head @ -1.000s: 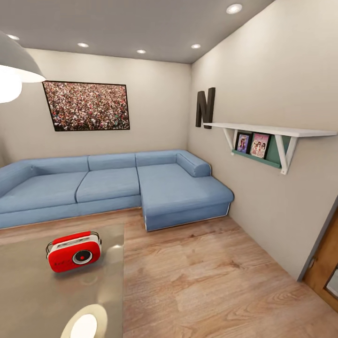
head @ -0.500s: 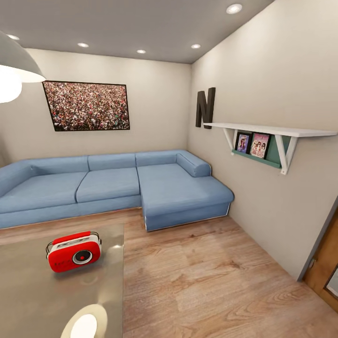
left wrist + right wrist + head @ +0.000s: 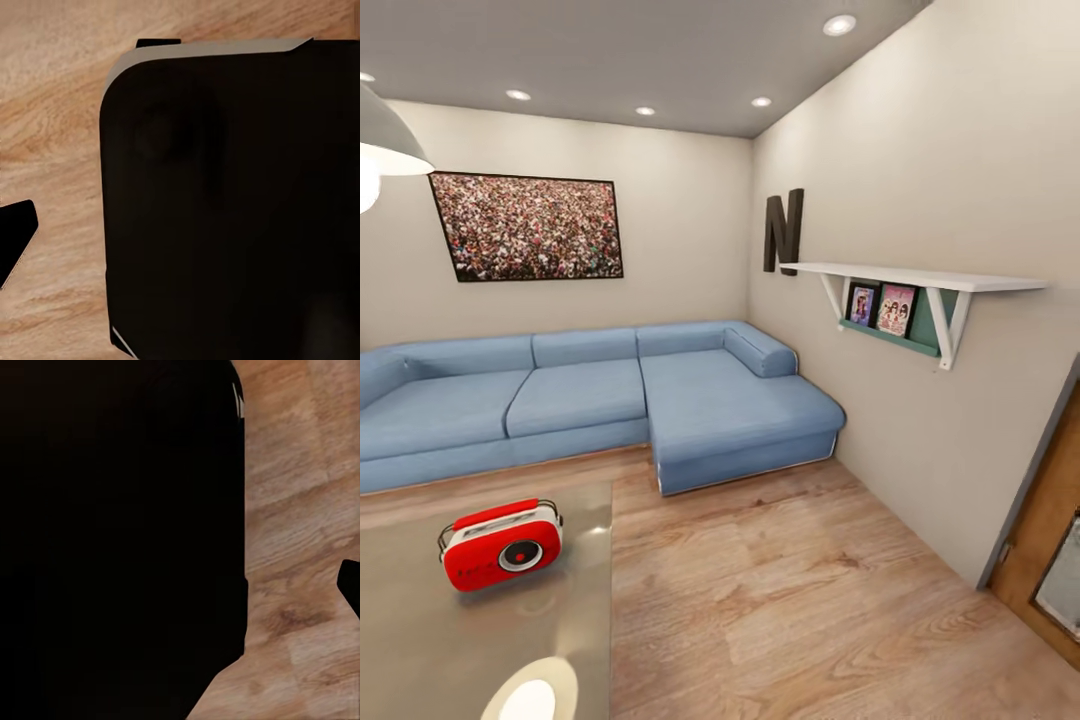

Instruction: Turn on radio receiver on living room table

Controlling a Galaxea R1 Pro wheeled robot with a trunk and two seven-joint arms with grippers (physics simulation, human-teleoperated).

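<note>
**A:** Where is your target? The radio receiver [image 3: 501,545] stands upright on the table [image 3: 420,640], at about 8 o'clock in the head view, with its round dial [image 3: 520,555] facing you. Behind it, toward 9 o'clock, runs the blue sofa [image 3: 590,405], with the crowd picture [image 3: 525,226] on the wall above.

**B:** And how will it handle?

**A:** I judge it a light, hard plastic shell, stiff and smooth. The table top looks glossy, as the lamp's reflection [image 3: 530,695] shows, so a firm push could slide or tip the radio. You need not lift it. Press or turn the dial gently, straight at its face. If you must steady it, take the red handle [image 3: 497,514] on top or brace its white side.

**B:** What about your end effectors?

**A:** You cannot tell their state. The left wrist view gives a dark rounded body [image 3: 232,202] over the wood plank floor [image 3: 52,150], and the right wrist view a similar black mass [image 3: 112,532] over the floor; whether either end effector is open or closed is not visible. The radio seems well apart from both arms, so you probably have to drive closer first.
</note>
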